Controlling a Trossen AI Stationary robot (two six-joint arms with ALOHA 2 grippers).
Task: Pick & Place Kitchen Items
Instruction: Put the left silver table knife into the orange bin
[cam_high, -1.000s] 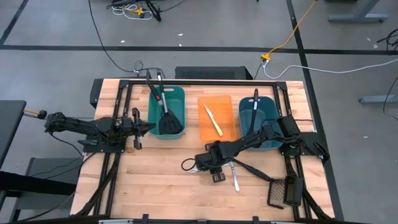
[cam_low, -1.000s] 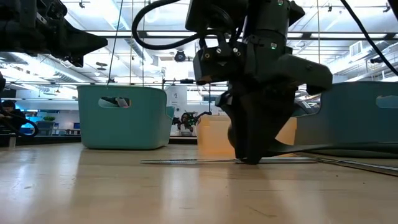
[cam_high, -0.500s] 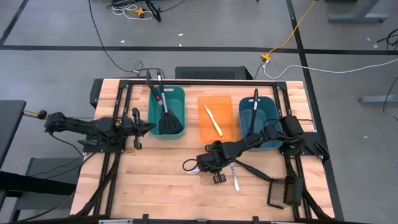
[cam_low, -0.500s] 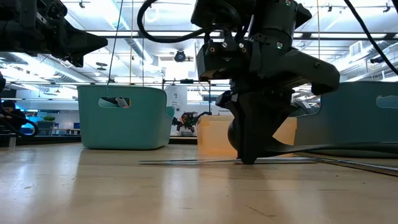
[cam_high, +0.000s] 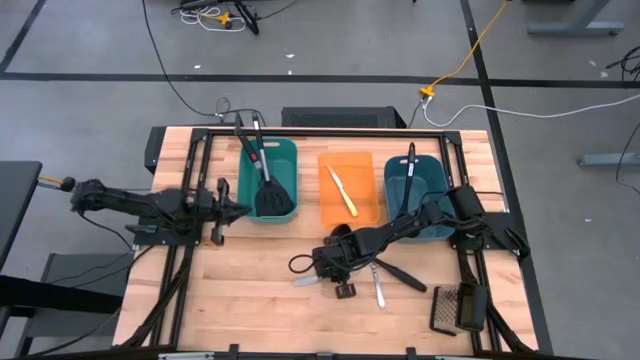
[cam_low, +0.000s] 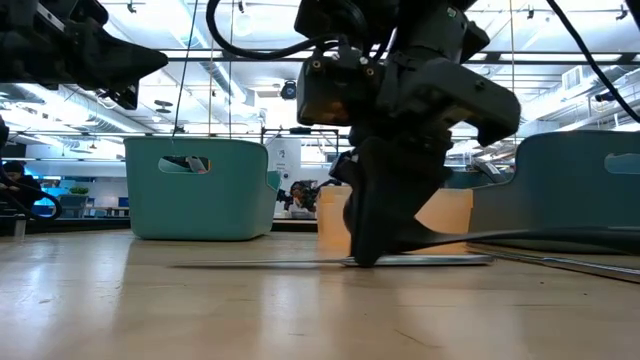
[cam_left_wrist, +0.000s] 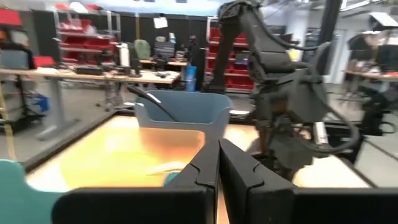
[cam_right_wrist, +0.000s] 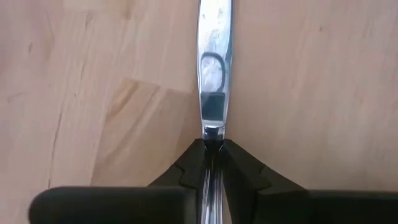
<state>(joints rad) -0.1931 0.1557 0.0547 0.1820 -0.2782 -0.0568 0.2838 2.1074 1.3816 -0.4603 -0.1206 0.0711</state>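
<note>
- The right gripper (cam_high: 322, 272) is low over the middle of the wooden table (cam_high: 250, 300), with its fingers (cam_right_wrist: 239, 171) pinched narrowly on a silver knife (cam_right_wrist: 213, 74).
- In the right wrist view the knife runs straight out ahead from between the fingertips, its shiny blade lying flat over the wood.
- From above, the blade tip (cam_high: 303, 281) pokes out past the gripper on the side away from the right arm's base; the low view shows the knife (cam_low: 260, 264) lying along the tabletop under the gripper.
- Just beside the gripper, on the arm's side, a second silver utensil (cam_high: 378, 288) and a black-handled utensil (cam_high: 400, 274) lie on the table.
- Beyond the gripper, toward the far edge, sits the orange tray (cam_high: 347, 165) with a yellow knife (cam_high: 343, 192) in it.
- Left of the tray is a green tub (cam_high: 291, 160) holding a black slotted spatula (cam_high: 272, 198); right of it is a blue tub (cam_high: 432, 165) holding a dark ladle (cam_high: 411, 170).
- A dark mesh grater (cam_high: 456, 308) rests near the table's right front corner, well behind the right gripper.
- The left gripper (cam_high: 240, 209) hangs beside the green tub, fingers (cam_left_wrist: 239, 171) pressed together and empty, well apart from the silver knife.
</note>
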